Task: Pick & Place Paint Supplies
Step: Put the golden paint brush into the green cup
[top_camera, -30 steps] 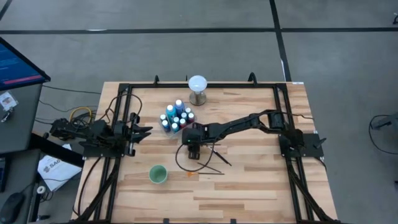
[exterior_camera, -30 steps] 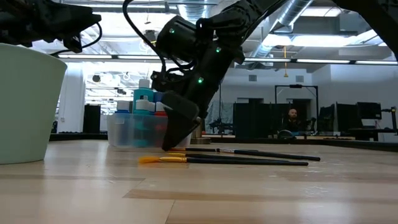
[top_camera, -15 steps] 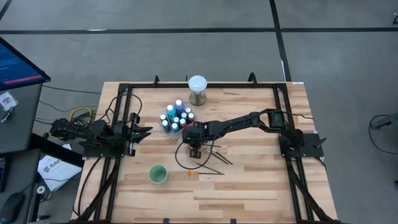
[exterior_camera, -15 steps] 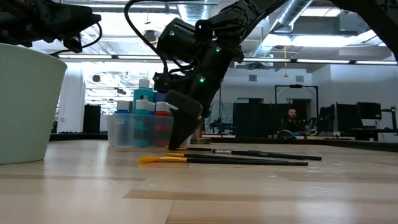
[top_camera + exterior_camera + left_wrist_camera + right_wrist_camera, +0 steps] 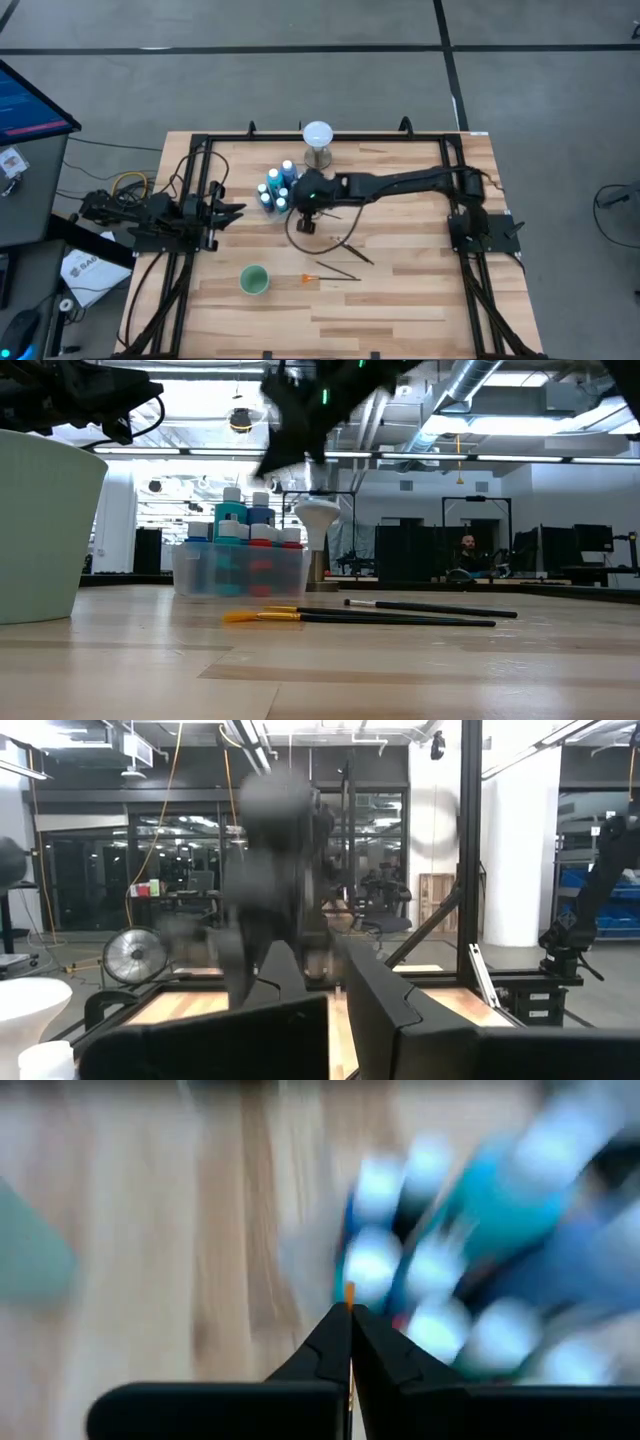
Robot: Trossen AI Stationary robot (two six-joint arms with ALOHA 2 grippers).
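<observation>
— Where do we find the paint bottles?

— Clustered in a clear tub on the worktop, toward its far side, just beside the white globe on its stand. From the low view we see white caps over teal, blue and red.

— And the brushes?

— Lying flat on the worktop, nearer than the tub. The orange-tipped brush lies closest to the low camera, with another dark-handled one just behind it. From above we see them to the right of the green cup, well apart from it.

— What do we make of the right gripper?

— It hangs above the worktop at the edge of the bottle cluster, arm stretched across from the right. In its wrist view the fingers are pressed together on a thin brush — an orange bit shows at the tips, the blurred bottles right beyond.

— And the left gripper?

— Parked at the left edge of the worktop, jaws spread, holding nothing.
</observation>
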